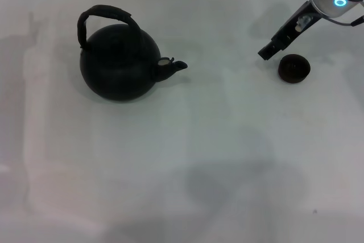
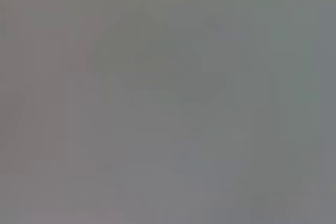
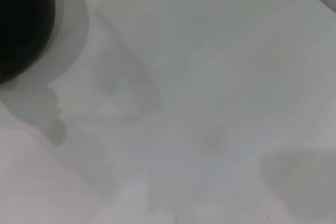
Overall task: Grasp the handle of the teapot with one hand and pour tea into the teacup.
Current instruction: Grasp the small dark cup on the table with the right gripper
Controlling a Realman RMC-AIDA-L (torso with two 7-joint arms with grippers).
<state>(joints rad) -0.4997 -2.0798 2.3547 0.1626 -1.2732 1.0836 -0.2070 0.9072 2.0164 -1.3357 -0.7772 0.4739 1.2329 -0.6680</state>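
I count one teapot on the table, and it carries one handle arched over its body and one short spout. There is one teacup, and the dark round shape at the edge of my right wrist view is that same single cup, not a second one. Of my own arms I can see only one, with one right gripper at its end. My left wrist view gives me nothing I can count
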